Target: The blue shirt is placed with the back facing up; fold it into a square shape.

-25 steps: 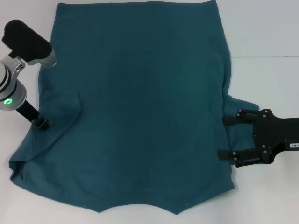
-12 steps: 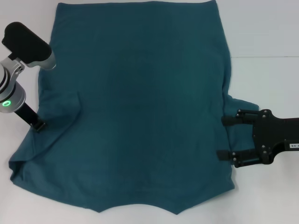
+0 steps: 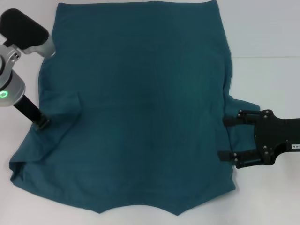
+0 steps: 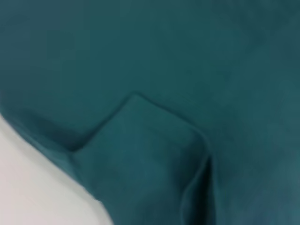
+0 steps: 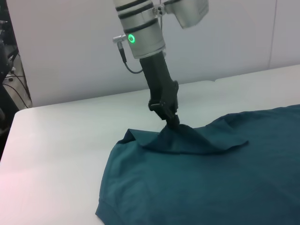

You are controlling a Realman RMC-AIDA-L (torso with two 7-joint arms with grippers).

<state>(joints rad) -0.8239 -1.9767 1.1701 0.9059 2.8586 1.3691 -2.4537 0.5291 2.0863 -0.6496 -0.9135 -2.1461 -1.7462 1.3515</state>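
The table [image 3: 267,28] is carrying the blue shirt [image 3: 140,108], which is lying spread flat over most of it, plain back up, one straight edge reaching the far edge of the table and the curved edge pointing to the near edge. At the left edge of the table the shirt is not lying flat: the sleeve [image 3: 58,105] is rising in a small tent, because the left gripper [image 3: 41,123] is pinching it there. In the right wrist view its fingers [image 5: 171,117] are clenched on the peak of the cloth and are lifting it off the table, probably so that this side can be carried over the body of the shirt as a fold. The right gripper [image 3: 229,138] is waiting well above the shirt's edge on the right side of the table, its fingers [image 3: 230,121] released and spread apart, one over each side of a small flap of cloth, holding nothing; I judge it is getting ready to take that side.
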